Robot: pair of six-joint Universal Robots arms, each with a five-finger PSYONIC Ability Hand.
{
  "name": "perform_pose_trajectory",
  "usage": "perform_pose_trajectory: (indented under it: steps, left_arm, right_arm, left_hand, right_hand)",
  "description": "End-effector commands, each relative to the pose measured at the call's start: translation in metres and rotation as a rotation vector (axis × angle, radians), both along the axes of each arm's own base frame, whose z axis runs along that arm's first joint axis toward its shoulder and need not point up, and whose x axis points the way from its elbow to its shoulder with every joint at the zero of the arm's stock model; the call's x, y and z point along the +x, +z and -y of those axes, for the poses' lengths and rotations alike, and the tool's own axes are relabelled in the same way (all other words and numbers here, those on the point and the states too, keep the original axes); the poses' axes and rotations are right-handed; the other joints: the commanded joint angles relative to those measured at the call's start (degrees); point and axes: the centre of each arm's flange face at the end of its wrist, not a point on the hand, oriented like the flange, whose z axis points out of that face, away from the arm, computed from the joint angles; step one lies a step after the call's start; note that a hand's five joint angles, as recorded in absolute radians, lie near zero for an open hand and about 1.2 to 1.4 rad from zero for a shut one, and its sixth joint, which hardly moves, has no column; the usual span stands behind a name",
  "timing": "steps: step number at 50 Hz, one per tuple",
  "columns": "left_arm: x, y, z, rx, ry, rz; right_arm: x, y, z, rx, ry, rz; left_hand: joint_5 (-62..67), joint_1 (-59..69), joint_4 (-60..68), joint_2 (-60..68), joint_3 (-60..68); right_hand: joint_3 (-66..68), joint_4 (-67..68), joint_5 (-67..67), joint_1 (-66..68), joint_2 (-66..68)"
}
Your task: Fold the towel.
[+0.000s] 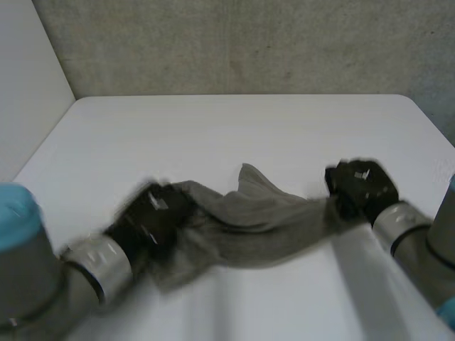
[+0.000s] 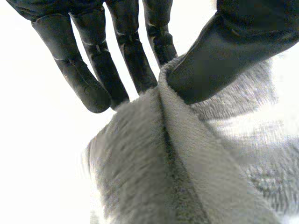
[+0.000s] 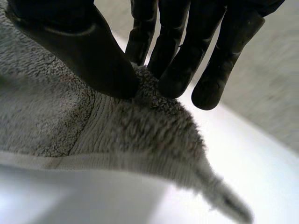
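Both pinch towel (image 1: 256,220): left hand (image 1: 153,217) at 9 o'clock end, right hand (image 1: 362,186) at 3 o'clock. Move evenly, edge taut, corners matched.

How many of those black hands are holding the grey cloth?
2. The left hand pinches one end of the towel; the right hand pinches the opposite end, near a corner.

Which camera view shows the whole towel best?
The head view: the towel is bunched between the left hand and right hand. Each wrist view gives a close part pinched by its own hand.
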Motion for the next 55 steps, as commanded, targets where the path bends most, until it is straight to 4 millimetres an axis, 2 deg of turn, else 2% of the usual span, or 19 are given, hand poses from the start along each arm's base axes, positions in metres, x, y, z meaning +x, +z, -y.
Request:
perform_pose_trajectory:
  steps: [1,5,9,10,11,13,16,24,25,27,28,29,30,32,33,38,44,48,55]
  left_arm:
    - [0.053,0.058,0.06,-0.023,0.304,-0.357]
    - [0.082,0.053,0.083,0.04,0.426,-0.513]
    - [0.081,0.033,0.087,0.093,0.441,-0.505]
    - [0.08,0.014,0.088,0.142,0.451,-0.485]
    - [0.08,0.014,0.088,0.142,0.451,-0.484]
    - [0.08,-0.013,0.093,0.206,0.465,-0.451]
    - [0.079,-0.033,0.098,0.25,0.475,-0.42]
    - [0.082,-0.058,0.108,0.277,0.483,-0.341]
    - [0.082,-0.058,0.108,0.277,0.483,-0.341]
    - [0.084,-0.059,0.109,0.274,0.488,-0.334]
    - [0.084,-0.059,0.11,0.272,0.488,-0.33]
    - [0.085,-0.059,0.109,0.272,0.489,-0.329]
    - [0.085,-0.059,0.109,0.272,0.489,-0.329]
    - [0.085,-0.056,0.109,0.263,0.487,-0.328]
    - [0.085,-0.056,0.109,0.263,0.487,-0.328]
    - [0.083,-0.049,0.105,0.244,0.475,-0.33]
    - [0.079,-0.01,0.091,0.119,0.424,-0.339]
    - [0.073,0.009,0.084,0.033,0.361,-0.329]
    - [0.063,-0.004,0.084,-0.02,0.272,-0.224]
  right_arm:
    - [-0.021,0.059,0.044,-0.132,-0.135,0.075]
    - [-0.029,0.059,0.055,-0.053,-0.167,0.067]
    - [-0.028,0.04,0.064,0.01,-0.174,0.048]
    - [-0.026,0.031,0.067,0.032,-0.173,0.042]
    - [-0.022,0.024,0.068,0.049,-0.165,0.037]
    - [-0.016,0.02,0.068,0.057,-0.151,0.031]
    - [-0.001,0.01,0.071,0.079,-0.123,0.022]
    - [0.01,-0.022,0.083,0.201,-0.147,-0.047]
    - [0.01,-0.022,0.083,0.201,-0.147,-0.047]
    - [0.011,-0.029,0.083,0.231,-0.135,-0.05]
    - [0.011,-0.029,0.083,0.231,-0.135,-0.05]
    - [0.01,-0.028,0.083,0.23,-0.135,-0.053]
    - [0.008,-0.025,0.084,0.223,-0.139,-0.057]
    - [0.007,-0.02,0.084,0.212,-0.137,-0.057]
    - [0.007,-0.02,0.084,0.212,-0.137,-0.057]
    - [0.007,0.029,0.067,0.086,-0.057,-0.069]
    - [0.003,0.058,0.049,-0.009,0.017,-0.104]
    - [0.0,0.059,0.039,-0.066,0.073,-0.173]
    - [-0.008,0.029,0.031,-0.228,0.134,-0.384]
  left_hand:
    - [-13.5,0.6,-6.7,-3.6,-7.1]
    - [-13.5,0.6,-6.7,-3.6,-7.1]
    - [-13.5,0.6,-6.7,-3.6,-7.1]
    - [-13.5,0.6,-6.7,-3.6,-7.1]
    - [-13.5,0.6,-6.7,-3.6,-7.1]
    - [-13.5,0.6,-6.7,-3.6,-7.1]
    - [-13.5,0.6,-6.7,-3.6,-7.1]
    - [-13.5,0.6,-6.7,-3.6,-7.1]
    - [-13.5,0.6,-6.7,-3.6,-7.1]
    - [-16.4,-2.2,-9.5,-6.5,-9.9]
    - [-29.9,-15.7,-23.0,-20.0,-23.4]
    - [-48.5,-34.4,-41.7,-38.6,-42.0]
    - [-48.7,-34.5,-41.8,-38.8,-42.2]
    - [-66.6,-52.5,-59.8,-56.7,-60.1]
    - [-66.7,-52.5,-59.8,-56.8,-60.2]
    - [-75.9,-61.8,-69.1,-66.0,-69.4]
    - [-76.9,-62.8,-70.1,-67.0,-70.4]
    - [-77.4,-63.3,-70.6,-67.5,-70.9]
    - [-76.4,-62.3,-69.6,-66.5,-69.9]
  right_hand:
    - [4.1,3.8,4.2,5.2,6.4]
    - [4.1,3.8,4.2,5.2,6.4]
    - [4.1,3.8,4.2,5.2,6.4]
    - [4.1,3.8,4.2,5.2,6.4]
    - [4.1,3.8,4.2,5.2,6.4]
    - [4.1,3.8,4.2,5.2,6.4]
    - [4.1,3.8,4.2,5.2,6.4]
    - [4.1,3.8,4.2,5.2,6.4]
    - [4.1,3.8,4.2,5.2,6.4]
    - [-25.4,-25.8,-25.3,-24.3,-23.2]
    - [-25.6,-25.9,-25.5,-24.5,-23.4]
    - [-38.7,-39.1,-38.6,-37.6,-36.5]
    - [-50.0,-50.3,-49.9,-48.9,-47.8]
    - [-55.0,-55.3,-54.9,-53.9,-52.7]
    - [-55.0,-55.3,-54.9,-53.9,-52.8]
    - [-65.9,-66.2,-65.8,-64.8,-63.6]
    - [-65.9,-66.2,-65.8,-64.8,-63.6]
    - [-65.9,-66.2,-65.8,-64.8,-63.6]
    - [-65.9,-66.2,-65.8,-64.8,-63.6]
